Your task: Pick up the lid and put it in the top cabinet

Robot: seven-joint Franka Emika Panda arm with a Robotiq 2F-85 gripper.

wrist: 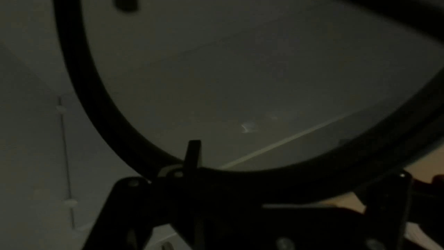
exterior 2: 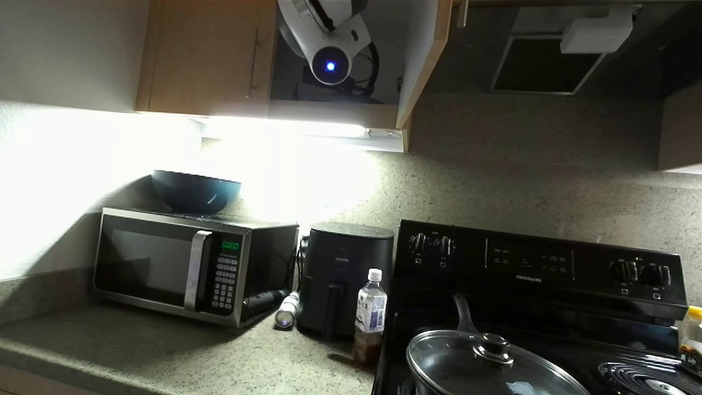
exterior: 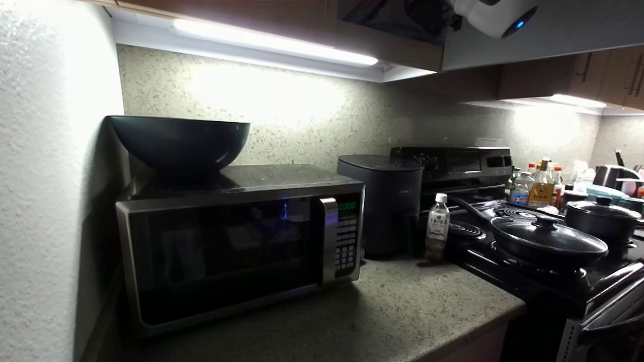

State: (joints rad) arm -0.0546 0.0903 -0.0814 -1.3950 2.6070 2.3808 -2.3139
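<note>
Distinctly, dark-rimmed lid (wrist: 249,93), wrist view only

Top cabinet (exterior 2: 335,113) half open (robot arm (exterior 2: 321,41) in the way)

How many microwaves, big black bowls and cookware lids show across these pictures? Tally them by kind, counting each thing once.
Microwave: 1
Big black bowl: 1
Cookware lids: 3 (pan lid, pot lid, and the large dark-rimmed lid in the wrist view)
Total: 5
</note>
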